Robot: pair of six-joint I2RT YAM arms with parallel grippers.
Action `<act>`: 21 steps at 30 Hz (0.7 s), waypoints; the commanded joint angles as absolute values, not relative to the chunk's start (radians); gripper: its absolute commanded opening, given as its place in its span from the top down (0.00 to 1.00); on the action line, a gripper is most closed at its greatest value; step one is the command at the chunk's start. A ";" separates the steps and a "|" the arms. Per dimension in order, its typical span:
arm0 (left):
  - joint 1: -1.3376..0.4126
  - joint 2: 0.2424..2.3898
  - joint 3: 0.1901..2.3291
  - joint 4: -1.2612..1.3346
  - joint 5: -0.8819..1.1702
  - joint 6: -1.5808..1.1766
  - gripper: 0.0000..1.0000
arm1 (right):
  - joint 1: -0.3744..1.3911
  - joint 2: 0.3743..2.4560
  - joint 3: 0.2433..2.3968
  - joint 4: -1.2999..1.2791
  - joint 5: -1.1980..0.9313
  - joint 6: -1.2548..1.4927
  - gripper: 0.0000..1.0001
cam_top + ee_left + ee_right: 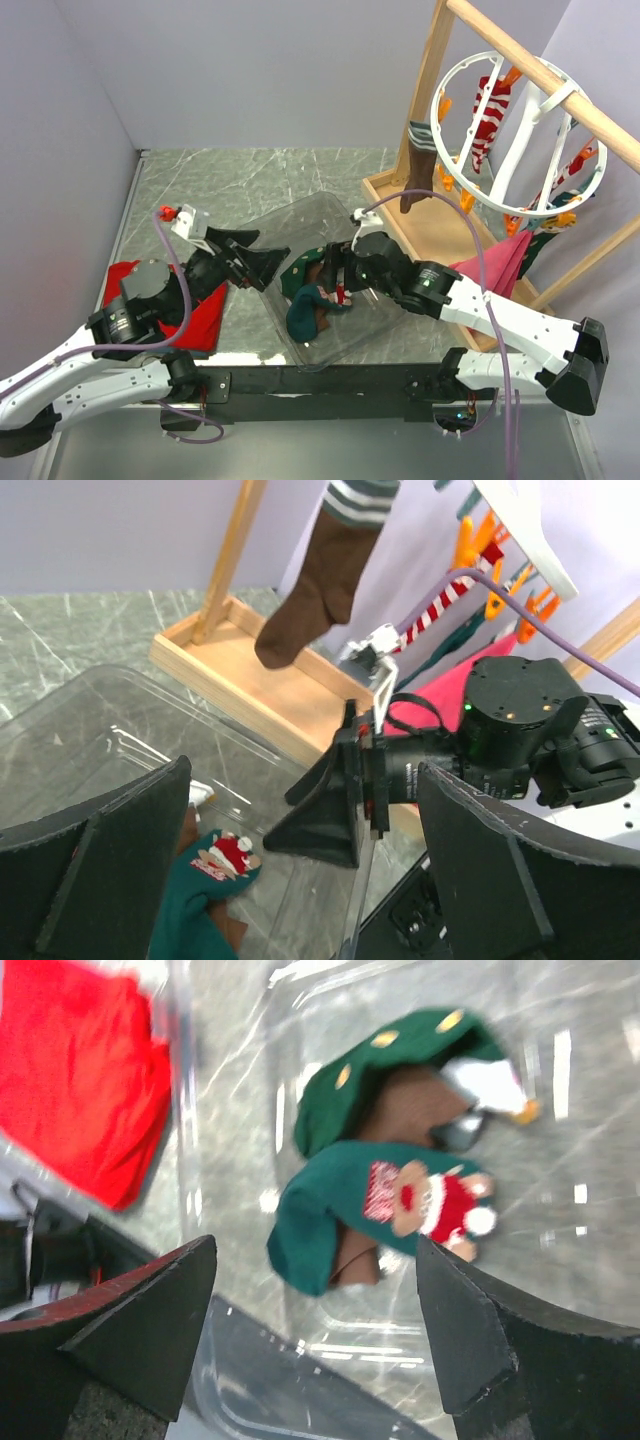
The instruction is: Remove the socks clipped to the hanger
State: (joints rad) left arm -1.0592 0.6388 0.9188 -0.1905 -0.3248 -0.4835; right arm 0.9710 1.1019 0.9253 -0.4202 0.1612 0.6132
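Inside bin (pixel 300 215), green socks (pixel 335 1205) w/ Santa patch crumpled, L gripper (pixel 305 780), R gripper (pixel 315 1250) wide open, empty

We see green socks (pixel 308 300) lying in a clear tray (pixel 310 225) on the worktop (pixel 250 175); a brown sock (pixel 415 175) and a striped sock (pixel 487 115) hang from the white hanger (pixel 519 150).

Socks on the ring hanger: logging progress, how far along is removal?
Done: two green socks lie in the clear plastic tray. In hand: nothing; the right gripper hangs open over them, the left gripper open beside. Left: a brown sock, a red-and-white striped sock and more hang from the white plastic ring hanger.
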 commanded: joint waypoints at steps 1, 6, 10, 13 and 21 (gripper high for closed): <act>-1.060 0.612 0.894 -0.199 -0.370 -0.482 0.01 | 0.976 1.078 1.005 -0.469 0.412 0.635 0.13; -1.060 0.562 0.874 -0.204 -0.383 -0.486 0.01 | 0.966 1.112 1.014 -0.437 0.783 0.653 0.09; -1.060 0.520 0.871 -0.230 -0.393 -0.489 0.01 | 0.936 1.221 1.113 -0.562 1.017 0.741 0.06; -1.060 0.496 0.862 -0.255 -0.408 -0.492 0.00 | 0.907 1.284 1.132 -0.583 1.098 0.795 0.05; -1.060 0.474 0.844 -0.250 -0.380 -0.508 0.03 | 0.834 1.362 1.051 -0.332 1.235 0.694 0.07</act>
